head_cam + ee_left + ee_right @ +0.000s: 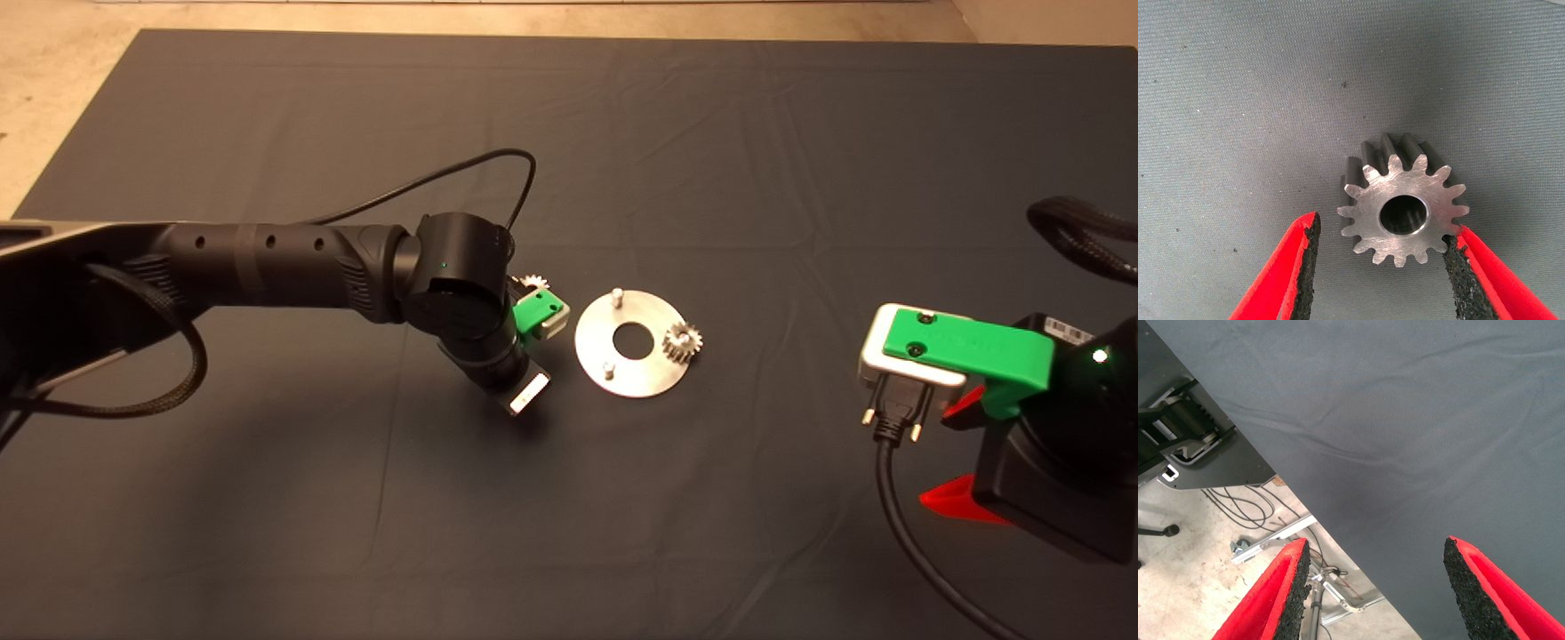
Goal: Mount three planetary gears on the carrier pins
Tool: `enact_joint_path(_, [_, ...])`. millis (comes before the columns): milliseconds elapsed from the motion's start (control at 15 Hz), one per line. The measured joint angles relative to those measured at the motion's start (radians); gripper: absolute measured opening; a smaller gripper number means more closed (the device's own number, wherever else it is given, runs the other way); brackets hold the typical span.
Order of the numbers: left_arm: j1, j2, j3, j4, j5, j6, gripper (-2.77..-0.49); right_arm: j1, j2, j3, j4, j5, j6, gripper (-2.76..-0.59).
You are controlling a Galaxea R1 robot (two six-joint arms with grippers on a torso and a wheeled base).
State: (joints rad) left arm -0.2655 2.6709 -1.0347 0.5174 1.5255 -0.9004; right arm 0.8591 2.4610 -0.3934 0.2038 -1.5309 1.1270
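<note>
A silvery planetary gear [1403,210] lies flat on the mat just left of the disc, peeking out behind the left wrist [534,283]. My left gripper [1387,227] hangs over another gear, open. One pad [1457,263] is at the gear's teeth and the other finger [1298,263] stands apart from it. The round silver disc [633,378] has a third gear [683,341] seated on its right pin. Two bare carrier pins [615,296] [608,368] stand at its far and near sides. My right gripper [944,453] waits open at the lower right.
The dark mat [711,133] spreads wide around the disc. A black cable [898,498] trails from the right wrist toward the front edge. The right wrist view shows the mat's edge [1338,540], with floor, cables and a metal frame beyond it.
</note>
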Motion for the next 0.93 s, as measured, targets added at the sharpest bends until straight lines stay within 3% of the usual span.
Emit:
enact_joint_path(533, [0.000,0.012,-0.004,0.000,0.000,0.000,-2.04,0.011,0.000,0.000,0.000,0.000,0.000,-1.89])
enact_joint_path(667, [0.000,0.016,-0.005,-0.001,0.000,-0.001,-2.17,0.011,0.000,0.000,0.000,0.000,0.000,-1.89])
enact_joint_path(933, [0.000,0.023,-0.008,-0.001,0.003,0.000,-2.19,0.011,0.000,0.000,0.001,0.000,0.000,-1.89])
